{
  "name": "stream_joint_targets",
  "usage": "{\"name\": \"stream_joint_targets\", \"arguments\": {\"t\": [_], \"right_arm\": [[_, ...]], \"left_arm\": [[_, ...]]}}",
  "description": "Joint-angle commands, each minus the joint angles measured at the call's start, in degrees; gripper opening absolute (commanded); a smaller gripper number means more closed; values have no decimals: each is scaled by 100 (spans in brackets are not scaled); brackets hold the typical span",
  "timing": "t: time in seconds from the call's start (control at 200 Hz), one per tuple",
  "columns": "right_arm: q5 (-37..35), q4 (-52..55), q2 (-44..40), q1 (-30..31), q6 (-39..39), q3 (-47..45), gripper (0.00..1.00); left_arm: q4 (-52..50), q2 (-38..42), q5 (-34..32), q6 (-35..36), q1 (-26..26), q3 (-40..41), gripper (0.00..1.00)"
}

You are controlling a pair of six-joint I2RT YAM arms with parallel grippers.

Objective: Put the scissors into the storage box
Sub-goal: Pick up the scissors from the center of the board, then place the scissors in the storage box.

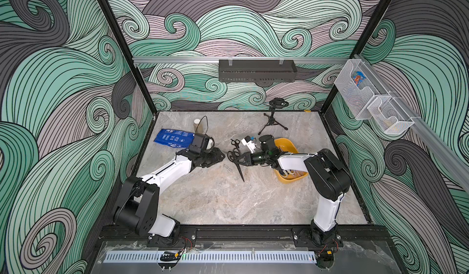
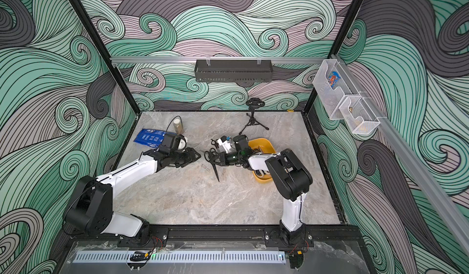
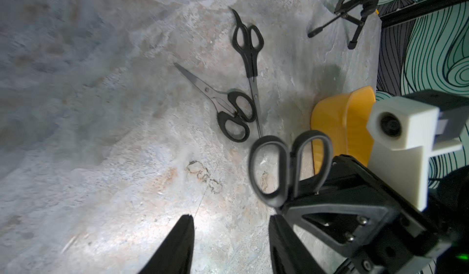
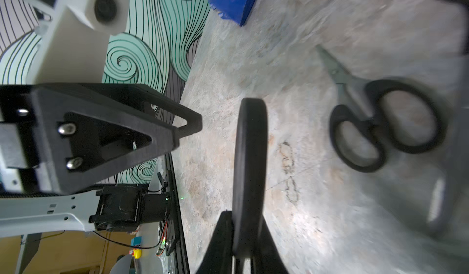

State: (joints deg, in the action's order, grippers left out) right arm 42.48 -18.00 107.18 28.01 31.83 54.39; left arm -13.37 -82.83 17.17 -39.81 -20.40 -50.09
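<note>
while right fingers (image 4: pixel 218 244) clamp large scissors (image 3: pixel 290 163), tabletop (image 1: pixel 228 204) lies open toward front edge (image 1: pixel 241 224).

The large scissors (image 3: pixel 289 163), lower right in the left wrist view, have smooth, matt black plastic handles. Above them, the short pair (image 3: pixel 210 91) and the slim pair (image 3: pixel 251 67) join dull black plastic to bright steel blades. The storage box (image 3: pixel 342 123) is glossy yellow plastic. The table (image 3: pixel 101 133) looks like matt, veined stone.
</note>
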Motion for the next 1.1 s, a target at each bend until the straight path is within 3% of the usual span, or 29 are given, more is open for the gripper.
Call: {"name": "stream_joint_targets", "arguments": {"t": [0.0,0.335,0.56,0.795,1.096], "right_arm": [[-215,469,-573,-444,-401,-50,6],[-1528,2837,-1545,-1840,-1449,200,6],[-2724,3751,-1735,-2046,-2170,287,6],[-3032,3761,-1624,-2063,-2276,228,6],[-2929,3763,-1314,-2063,-2374,209,9]], "left_arm": [[-154,260,-137,174,327,-45,52],[451,-171,209,-74,573,-302,50],[640,-327,418,-88,575,-253,50],[712,-302,514,-136,573,10,50],[617,-504,637,27,577,-58,49]]}}
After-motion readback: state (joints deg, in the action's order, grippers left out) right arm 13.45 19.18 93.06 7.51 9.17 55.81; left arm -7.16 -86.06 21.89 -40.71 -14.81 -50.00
